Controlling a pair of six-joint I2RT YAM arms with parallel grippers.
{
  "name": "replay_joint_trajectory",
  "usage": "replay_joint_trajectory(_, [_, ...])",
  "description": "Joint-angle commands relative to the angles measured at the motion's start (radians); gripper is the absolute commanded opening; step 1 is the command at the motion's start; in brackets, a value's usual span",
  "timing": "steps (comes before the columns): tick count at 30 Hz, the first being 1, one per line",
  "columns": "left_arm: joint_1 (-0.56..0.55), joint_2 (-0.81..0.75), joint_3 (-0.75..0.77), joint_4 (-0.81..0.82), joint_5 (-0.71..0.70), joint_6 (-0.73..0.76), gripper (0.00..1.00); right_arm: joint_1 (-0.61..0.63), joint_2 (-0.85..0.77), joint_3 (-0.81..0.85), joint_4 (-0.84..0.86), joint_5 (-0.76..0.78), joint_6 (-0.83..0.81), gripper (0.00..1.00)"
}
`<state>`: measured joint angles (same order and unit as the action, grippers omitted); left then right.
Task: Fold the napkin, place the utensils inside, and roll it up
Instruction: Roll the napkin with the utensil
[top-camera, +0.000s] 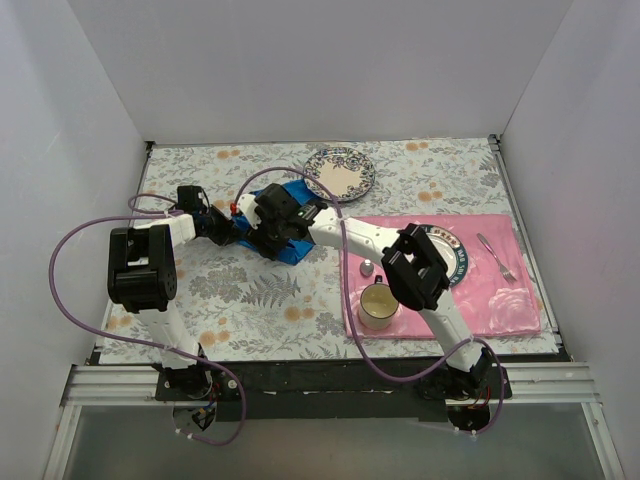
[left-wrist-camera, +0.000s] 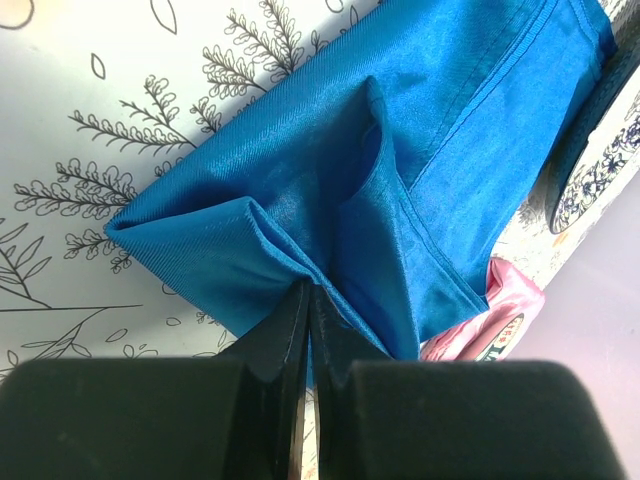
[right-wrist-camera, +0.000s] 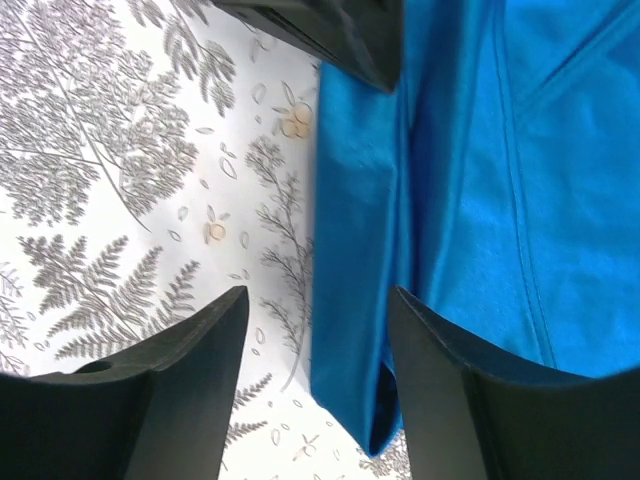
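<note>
– Left wrist view: what does the left gripper (left-wrist-camera: 308, 300) have?

– Its jaws are pressed together on a bunched fold of the napkin (left-wrist-camera: 400, 150). From the pinch the blue cloth fans away over the patterned table (left-wrist-camera: 80, 120).

– And the right gripper (right-wrist-camera: 318, 330), in its own wrist view?

– Its jaws stand wide apart and hold nothing. The napkin's folded edge runs lengthwise between them, and the bulk of the cloth lies beyond one finger.

– Which relation does the coming move turn on?

– Top external view: both grippers meet over the napkin, left of the table's middle. The left gripper reaches it from the left, the right from the right. The fork (top-camera: 497, 257) lies on the pink placemat (top-camera: 500, 300), well apart to the right and nearer the right arm. That free hand is probably better placed to fetch it. The cloth looks bunched, so its long axis cannot be told. A patterned plate (top-camera: 340, 172) sits just beyond it.
</note>
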<state>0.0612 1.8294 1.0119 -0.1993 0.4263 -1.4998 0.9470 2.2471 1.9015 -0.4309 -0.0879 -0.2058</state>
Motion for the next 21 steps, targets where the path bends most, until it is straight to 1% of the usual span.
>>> replay_joint_trajectory(1, [-0.004, 0.008, 0.030, -0.002, -0.004, 0.004, 0.00, -0.010, 0.000, 0.076, 0.070, 0.046, 0.026, 0.63])
replay_joint_trajectory(5, [-0.004, -0.005, 0.014, -0.002, -0.006, 0.006, 0.00, -0.053, 0.063, 0.143, 0.083, -0.001, 0.121, 0.65])
replay_joint_trajectory(8, [-0.004, -0.013, 0.011, 0.000, -0.003, 0.004, 0.00, -0.086, 0.074, 0.130, 0.152, -0.087, 0.198, 0.65])
replay_joint_trajectory(11, [-0.003, -0.018, 0.008, 0.001, -0.006, 0.003, 0.00, -0.109, 0.104, 0.143, 0.185, -0.128, 0.262, 0.61])
replay_joint_trajectory(12, [-0.004, -0.019, 0.007, 0.001, -0.004, 0.003, 0.00, -0.116, 0.115, 0.149, 0.187, -0.148, 0.275, 0.56])
replay_joint_trajectory(15, [-0.004, -0.033, -0.002, 0.003, -0.009, 0.004, 0.01, -0.131, 0.158, 0.191, 0.187, -0.194, 0.310, 0.48])
replay_joint_trajectory(19, [-0.004, -0.068, -0.025, 0.009, -0.032, 0.003, 0.02, -0.132, 0.204, 0.223, 0.195, -0.239, 0.336, 0.46])
replay_joint_trajectory(21, [-0.004, -0.082, -0.033, 0.009, -0.034, 0.003, 0.02, -0.132, 0.223, 0.225, 0.208, -0.249, 0.347, 0.44])
